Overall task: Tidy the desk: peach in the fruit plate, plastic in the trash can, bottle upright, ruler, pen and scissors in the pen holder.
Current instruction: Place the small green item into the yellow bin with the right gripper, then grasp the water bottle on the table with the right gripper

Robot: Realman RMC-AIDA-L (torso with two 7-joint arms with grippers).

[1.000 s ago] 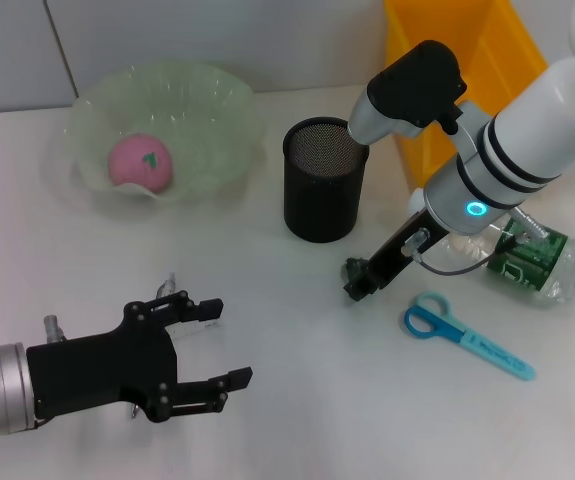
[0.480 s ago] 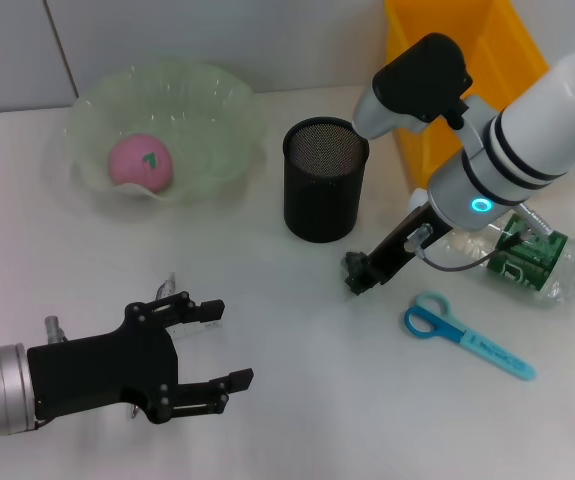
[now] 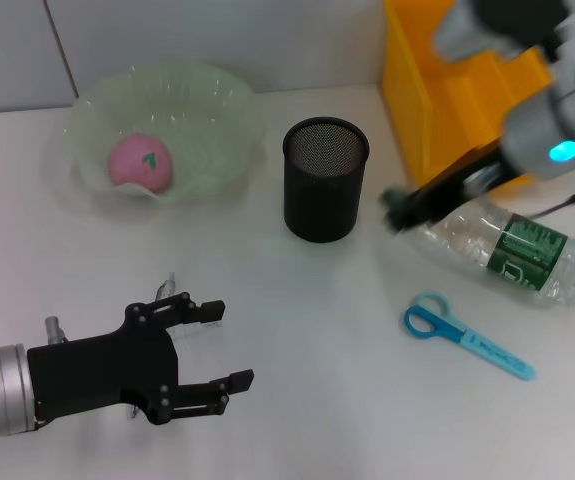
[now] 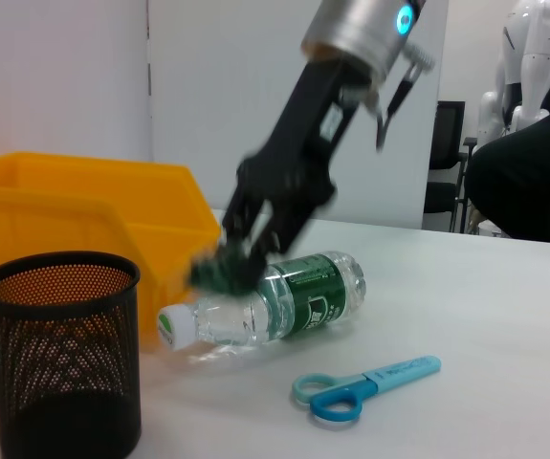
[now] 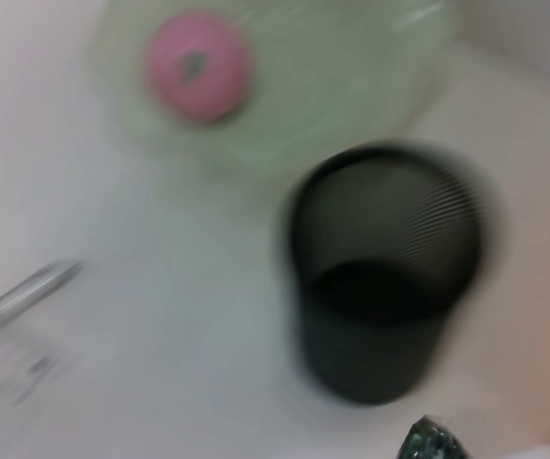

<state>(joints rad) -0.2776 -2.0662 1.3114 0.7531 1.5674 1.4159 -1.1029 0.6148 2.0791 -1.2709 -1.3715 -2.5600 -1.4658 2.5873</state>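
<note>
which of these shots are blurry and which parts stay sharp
Head view: the right gripper and its arm are motion-smeared, while the pen holder, scissors and left gripper are crisp. Left wrist view: only the right gripper over the bottle is smeared. Right wrist view: everything but the dark green thing at the bottom edge is soft, peach and fruit plate included.

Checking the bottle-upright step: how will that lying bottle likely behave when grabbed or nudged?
The bottle lies on its side on the table, round-bodied, so it would probably roll if nudged. It looks clear and nearly empty, so likely light and perhaps crushable. The right gripper is beside its cap end.
</note>
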